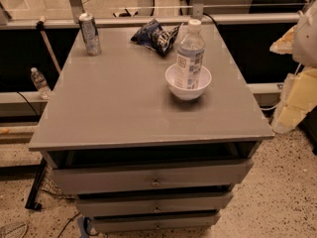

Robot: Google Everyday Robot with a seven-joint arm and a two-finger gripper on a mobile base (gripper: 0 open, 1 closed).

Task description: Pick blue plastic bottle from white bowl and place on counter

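The blue plastic bottle (190,53) stands upright inside the white bowl (188,86). It has a white cap and a white label with a dark square mark. The bowl sits on the right half of the grey counter (114,108), which tops a cabinet with three drawers. My gripper (292,100) shows as pale white and yellowish shapes at the right edge of the view. It is beyond the counter's right side, well apart from the bottle and bowl, and holds nothing that I can see.
A silver can (90,33) stands at the counter's back left. A crumpled dark blue chip bag (154,35) lies at the back middle, just behind the bottle. A small water bottle (39,83) stands on a ledge to the left. A rail runs behind the counter.
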